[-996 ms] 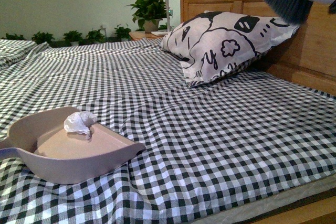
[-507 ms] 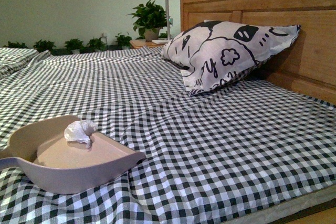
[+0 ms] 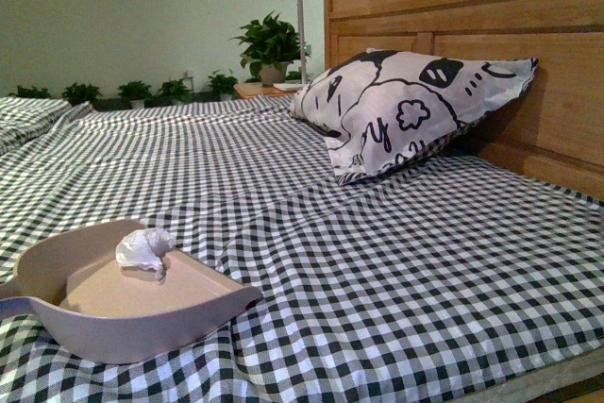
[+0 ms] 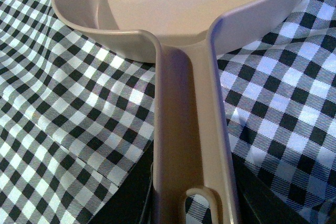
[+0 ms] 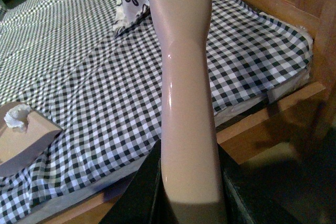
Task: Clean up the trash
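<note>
Trash (image 3: pixel 143 249), a light, soft, crumpled scrap, lies in our dustpan (image 3: pixel 179 313) at 11 o'clock; pinch it anywhere. We judge both jaws clamped on handles, and both show.

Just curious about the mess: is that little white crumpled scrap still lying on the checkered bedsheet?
No, the scrap sits inside the dustpan, resting on its floor near the back wall.

Dim, greenish indoor light; soft, grainy focus.
</note>
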Controlling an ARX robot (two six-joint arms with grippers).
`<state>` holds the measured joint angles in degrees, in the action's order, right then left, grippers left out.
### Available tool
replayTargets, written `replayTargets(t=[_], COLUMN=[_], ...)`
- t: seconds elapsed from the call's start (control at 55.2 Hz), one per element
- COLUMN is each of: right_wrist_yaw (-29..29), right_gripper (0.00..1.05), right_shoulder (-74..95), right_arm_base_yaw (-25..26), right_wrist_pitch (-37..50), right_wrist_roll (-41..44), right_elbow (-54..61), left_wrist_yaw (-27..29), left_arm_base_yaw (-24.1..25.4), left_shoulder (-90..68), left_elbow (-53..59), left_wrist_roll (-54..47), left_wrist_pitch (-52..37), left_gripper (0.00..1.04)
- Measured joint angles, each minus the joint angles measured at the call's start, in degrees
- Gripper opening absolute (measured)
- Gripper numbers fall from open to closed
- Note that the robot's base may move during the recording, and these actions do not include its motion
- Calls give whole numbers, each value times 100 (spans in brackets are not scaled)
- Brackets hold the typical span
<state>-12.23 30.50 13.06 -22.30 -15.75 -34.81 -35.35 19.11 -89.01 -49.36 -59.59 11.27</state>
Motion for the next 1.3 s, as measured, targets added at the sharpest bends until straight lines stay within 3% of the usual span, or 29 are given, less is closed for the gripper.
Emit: replayTargets(t=[0.181, 0.236, 0.308, 0.399, 0.471, 0.598, 0.942, 1.305], right_wrist_yaw=[-92, -90, -85, 7, 68, 254, 367, 37], right_gripper=[22, 22, 22, 22, 22, 22, 22, 22], right_shoulder=[-48, -52, -61, -87, -101, -129, -240, -549], right_arm_base_yaw=[76, 72, 39, -48, -142, -409, -671, -476], right_wrist_pitch=[-22, -22, -31, -46, -66, -96, -249, -540], right_wrist_roll=[-11, -11, -11, -11, -15, -22, -107, -122], right_elbow=[0, 0, 0, 0, 2, 2, 2, -83], left_wrist_yaw=[26, 442, 1447, 1849, 1858, 1777, 1985, 2046], left_arm_base_yaw=[0, -61, -177, -144, -83, -37, 175, 417], left_shoulder=[0, 63, 120, 92, 129, 151, 374, 1600], left_elbow=[9, 310, 994, 1226, 1176, 1158, 973, 975], left_wrist_roll=[7, 452, 1856, 3445, 4603, 5451, 5469, 4826], left_wrist_pitch=[-15, -758, -2557, -3742, -4061, -4019, -4155, -4295], left_gripper=[28, 28, 28, 28, 28, 28, 28, 28])
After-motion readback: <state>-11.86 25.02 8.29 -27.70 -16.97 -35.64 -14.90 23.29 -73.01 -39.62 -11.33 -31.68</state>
